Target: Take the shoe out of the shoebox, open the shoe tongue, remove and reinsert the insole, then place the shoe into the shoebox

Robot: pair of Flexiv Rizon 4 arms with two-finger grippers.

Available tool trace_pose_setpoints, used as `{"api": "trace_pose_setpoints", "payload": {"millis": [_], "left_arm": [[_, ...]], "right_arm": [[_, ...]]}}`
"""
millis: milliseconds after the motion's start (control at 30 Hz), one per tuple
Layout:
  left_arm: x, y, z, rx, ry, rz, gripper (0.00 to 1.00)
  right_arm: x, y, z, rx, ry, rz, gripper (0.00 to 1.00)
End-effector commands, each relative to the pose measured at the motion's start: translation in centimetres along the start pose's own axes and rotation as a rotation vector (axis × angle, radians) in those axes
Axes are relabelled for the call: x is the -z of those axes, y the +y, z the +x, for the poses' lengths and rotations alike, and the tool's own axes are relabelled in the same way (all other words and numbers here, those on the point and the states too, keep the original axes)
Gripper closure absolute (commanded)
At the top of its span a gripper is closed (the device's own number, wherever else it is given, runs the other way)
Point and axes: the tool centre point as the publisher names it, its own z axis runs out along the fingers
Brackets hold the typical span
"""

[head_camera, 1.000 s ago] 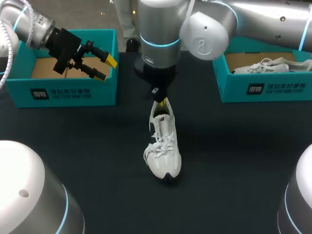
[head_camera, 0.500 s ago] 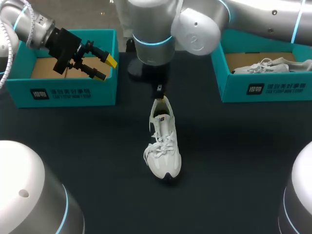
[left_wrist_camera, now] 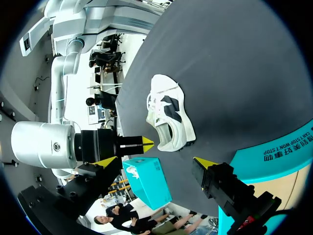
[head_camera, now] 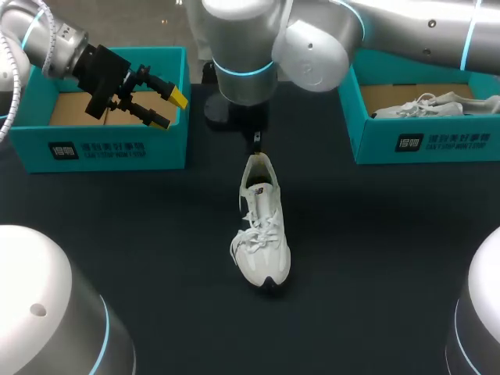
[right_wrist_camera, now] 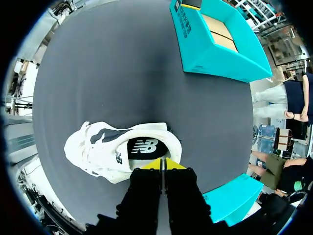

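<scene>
A white shoe (head_camera: 262,226) lies upright in the middle of the dark table, toe toward me, laces tied. My right arm reaches in over the middle. Its gripper (head_camera: 256,143) hangs just behind the heel, shut, with nothing between its tips. In the right wrist view the yellow tips of the right gripper (right_wrist_camera: 163,164) meet right at the heel rim of the shoe (right_wrist_camera: 117,147), and the dark insole (right_wrist_camera: 145,146) shows inside. My left gripper (head_camera: 162,108) stands open over the front wall of the left shoebox (head_camera: 101,144), holding nothing. The left wrist view shows the shoe (left_wrist_camera: 168,115) ahead of the left gripper (left_wrist_camera: 155,161).
The left shoebox is teal with bare cardboard inside. A second teal shoebox (head_camera: 426,144) at the right holds another white shoe (head_camera: 430,104). Bare dark tabletop surrounds the shoe on all sides.
My right gripper has drawn back from the shoe's heel opening to just behind it. The shoe and my left arm have kept still.
</scene>
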Motion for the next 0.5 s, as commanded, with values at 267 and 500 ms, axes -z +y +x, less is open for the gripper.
{"api": "trace_pose_setpoints", "payload": {"millis": [267, 500], "left_arm": [[0.0, 0.0, 0.0, -0.001, 0.003, 0.0, 0.0], [0.0, 0.0, 0.0, -0.001, 0.003, 0.0, 0.0]], "right_arm": [[-2.4, -0.6, -2.5, 0.031, 0.01, -0.002, 0.31], [-4.0, -0.1, -2.6, 0.05, 0.001, 0.004, 0.35]]}}
